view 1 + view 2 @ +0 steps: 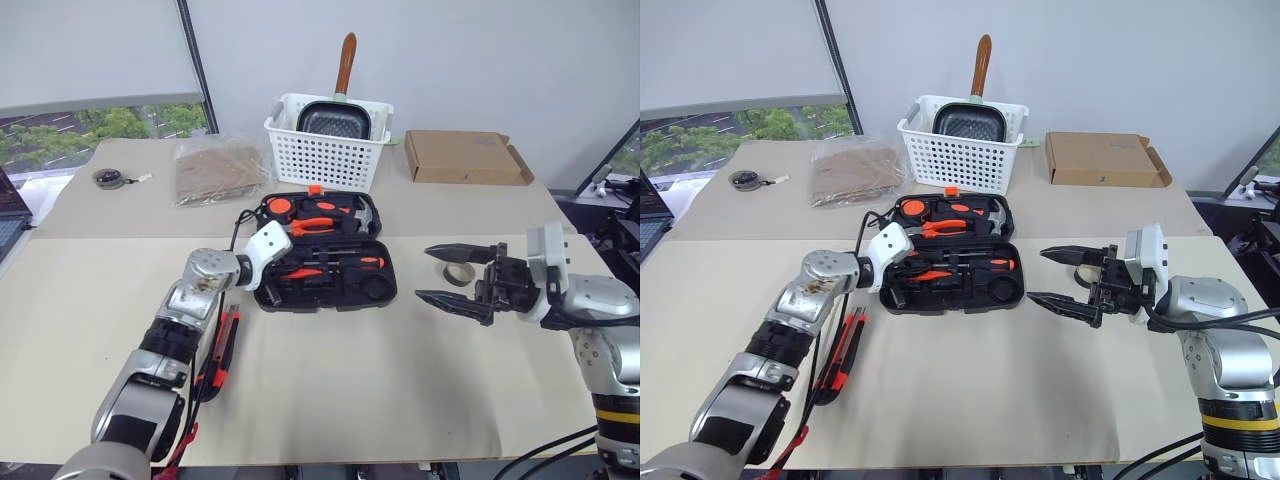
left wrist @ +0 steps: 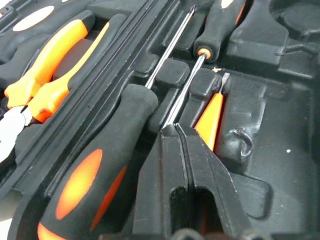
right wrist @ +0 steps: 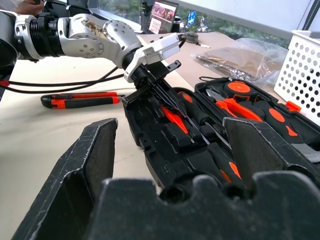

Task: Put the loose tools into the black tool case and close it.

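Lying open at the table's centre, the black tool case has its lid half toward twelve o'clock, orange latch on the far edge. The left gripper reaches into the near half's nine o'clock end, fingers pressed together, their tips at a steel shaft beside the slim orange-red screwdriver; whether they pinch it I cannot tell. The two screwdrivers lie seated lengthwise, along the case's nine-to-three axis. The utility knife lies loose at the case's seven o'clock, long axis roughly six to twelve. The tape roll sits at three o'clock, just behind the right gripper, which hangs spread wide, holding nothing. No writing is readable.
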Available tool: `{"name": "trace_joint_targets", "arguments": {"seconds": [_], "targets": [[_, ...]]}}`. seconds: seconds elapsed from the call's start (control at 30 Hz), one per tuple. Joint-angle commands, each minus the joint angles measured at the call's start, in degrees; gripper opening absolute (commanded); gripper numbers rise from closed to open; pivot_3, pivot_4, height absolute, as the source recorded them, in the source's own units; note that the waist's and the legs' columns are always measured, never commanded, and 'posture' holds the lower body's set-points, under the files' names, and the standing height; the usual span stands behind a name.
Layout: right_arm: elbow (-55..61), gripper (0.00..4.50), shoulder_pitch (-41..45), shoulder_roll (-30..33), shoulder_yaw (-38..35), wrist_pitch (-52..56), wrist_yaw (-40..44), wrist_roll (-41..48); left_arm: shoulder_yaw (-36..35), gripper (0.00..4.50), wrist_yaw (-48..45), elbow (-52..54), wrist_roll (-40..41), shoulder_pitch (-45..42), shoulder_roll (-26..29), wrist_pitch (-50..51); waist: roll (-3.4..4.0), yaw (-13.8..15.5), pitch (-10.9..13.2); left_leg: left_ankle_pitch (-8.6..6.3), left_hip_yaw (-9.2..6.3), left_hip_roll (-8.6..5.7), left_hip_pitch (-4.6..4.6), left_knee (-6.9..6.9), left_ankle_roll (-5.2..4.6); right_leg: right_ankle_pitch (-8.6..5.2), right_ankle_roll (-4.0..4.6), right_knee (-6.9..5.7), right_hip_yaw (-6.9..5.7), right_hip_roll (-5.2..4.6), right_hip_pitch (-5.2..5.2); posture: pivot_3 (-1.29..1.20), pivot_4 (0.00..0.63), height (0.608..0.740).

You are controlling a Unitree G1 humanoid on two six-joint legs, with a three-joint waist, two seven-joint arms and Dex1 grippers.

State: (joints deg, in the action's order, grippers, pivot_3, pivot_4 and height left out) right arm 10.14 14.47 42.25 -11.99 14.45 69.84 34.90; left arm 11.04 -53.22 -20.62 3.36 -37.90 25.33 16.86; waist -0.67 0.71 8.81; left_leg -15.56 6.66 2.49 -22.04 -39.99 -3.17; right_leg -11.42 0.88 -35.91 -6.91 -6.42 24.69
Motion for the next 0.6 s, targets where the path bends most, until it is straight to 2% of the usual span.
{"name": "trace_joint_targets", "arguments": {"seconds": [0.03,0.17,0.2,0.33,0.43,0.47,0.53,0.6], "targets": [[0.08,3.91,0.53,0.59,-0.99,-1.46,0.46,0.2,-4.11,0.04,-1.46,5.41,3.99,1.64,1.83,1.03,0.0,-0.01,0.0,0.0,0.0,0.0,-0.03,0.0,0.0,0.0,0.0,0.0,-0.01,0.0,0.03,0.0,0.15,0.7],[-0.62,3.91,1.38,0.36,-0.16,-1.58,1.29,0.27,-10.81,0.04,0.03,15.53,9.96,4.07,4.05,6.14,-0.02,0.0,0.01,0.02,0.0,0.01,-0.29,0.0,0.02,0.01,0.01,-0.02,0.0,0.01,0.32,0.0,0.15,0.7],[-0.73,3.91,1.63,0.24,0.05,-1.68,1.46,0.24,-13.37,0.27,2.94,18.76,10.45,5.41,4.33,7.78,-0.02,-0.01,0.01,0.03,0.0,0.01,-0.32,0.0,0.03,0.02,0.03,-0.02,0.0,0.01,0.34,0.0,0.15,0.7],[-1.95,3.91,2.81,-0.37,0.79,-2.23,2.24,0.17,-21.29,1.44,8.7,35.95,14.88,16.04,6.22,17.97,0.0,-0.27,0.0,0.01,0.04,0.01,-0.25,0.1,0.01,0.02,0.03,0.03,0.05,0.0,0.3,0.0,0.15,0.7],[-3.63,3.91,4.03,-0.76,2.23,-2.9,3.84,-0.2,-27.1,2.47,11.48,47.02,19.82,25.22,7.12,26.12,-0.02,-0.43,0.01,0.04,0.08,0.01,-0.17,0.15,0.07,0.02,0.03,0.01,0.1,-0.04,0.26,0.0,0.15,0.7],[-4.38,3.91,4.7,-0.92,2.61,-3.03,4.37,-0.24,-29.09,2.95,12.03,50.45,20.27,28.84,8.21,28.21,-0.04,-0.35,0.03,0.03,0.07,0.01,-0.18,0.15,0.08,0.02,0.02,0.03,0.08,-0.04,0.28,0.0,0.15,0.7],[-5.97,3.91,5.87,-1.2,3.27,-3.54,5.43,-0.47,-31.96,3.76,14.52,55.3,20.3,34.03,9.16,31.59,-0.09,-0.1,0.06,0.02,0.04,0.02,-0.2,0.15,0.05,0.0,0.01,0.05,0.06,-0.03,0.29,0.0,0.15,0.7],[-7.63,3.91,6.88,-1.43,3.99,-4.16,6.65,-0.77,-34.0,4.25,17.1,59.31,21.36,38.06,8.57,34.48,-0.08,0.37,0.07,0.04,0.0,0.02,-0.2,0.13,0.09,-0.01,0.01,0.06,0.02,-0.02,0.28,0.0,0.15,0.7]]}}
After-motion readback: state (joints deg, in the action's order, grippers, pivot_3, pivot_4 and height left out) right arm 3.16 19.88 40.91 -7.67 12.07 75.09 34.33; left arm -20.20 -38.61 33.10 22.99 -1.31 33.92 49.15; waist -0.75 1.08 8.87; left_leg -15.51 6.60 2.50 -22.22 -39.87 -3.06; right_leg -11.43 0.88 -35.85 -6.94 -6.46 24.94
